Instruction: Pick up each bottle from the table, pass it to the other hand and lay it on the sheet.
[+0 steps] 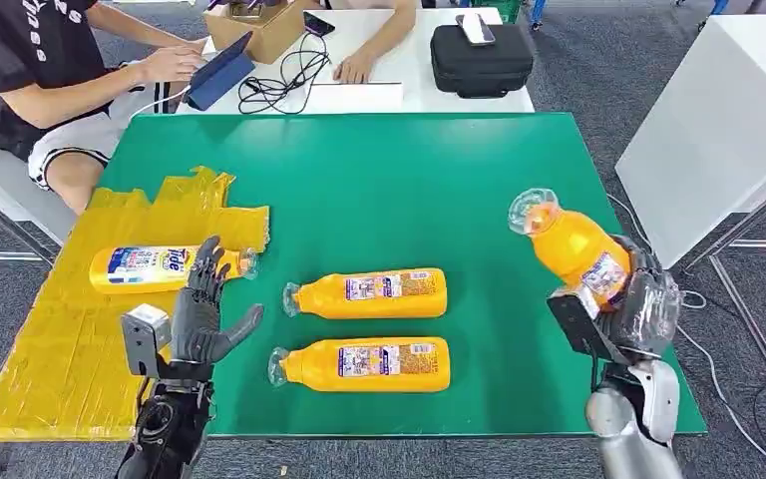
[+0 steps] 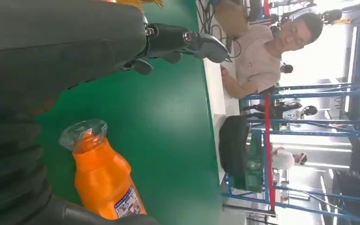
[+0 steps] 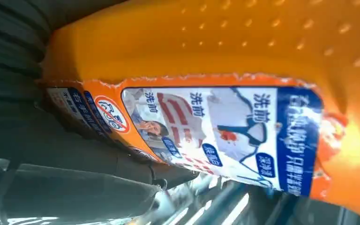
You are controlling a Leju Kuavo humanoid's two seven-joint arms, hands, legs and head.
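My right hand (image 1: 643, 304) grips an orange bottle (image 1: 571, 244) by its lower body and holds it tilted above the right side of the green table (image 1: 399, 180); its label (image 3: 225, 136) shows close in the right wrist view, and one of the bottles lying on the table's middle appears in the left wrist view. My left hand (image 1: 202, 314) hovers with fingers spread and nothing in it at the edge of the yellow sheet (image 1: 70, 339). One orange bottle (image 1: 165, 266) lies on the sheet. Two more bottles (image 1: 369, 294) (image 1: 364, 364) lie on their sides on the table's middle.
A person (image 1: 50, 70) sits at the far left with a tablet (image 1: 219, 72). Behind the green table stands a white table with a black case (image 1: 481, 60), cables and a cardboard box. A white board (image 1: 718, 120) stands to the right.
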